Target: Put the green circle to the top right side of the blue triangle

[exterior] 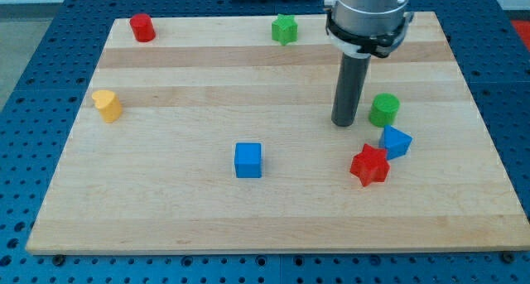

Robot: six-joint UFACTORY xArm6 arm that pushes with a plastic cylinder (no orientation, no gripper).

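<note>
Green circle [384, 109] sits just above the blue triangle [396, 142], with the red star [369, 166] touching the triangle's lower left nearest the view's bottom and bare table [464, 193] to their right before the edge. My tip [344, 122] rests just left of the circle; I carry no jaws. Farther left lie the blue cube [248, 161] and a yellow block [107, 105]; along the top edge stand a green star [284, 29] and a red block [142, 27], while my arm's housing is cut off.

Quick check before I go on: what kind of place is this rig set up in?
Probably a lab bench: a wooden board lies on a blue perforated table, with small blocks such as the green circle and blue triangle beside my tip.
</note>
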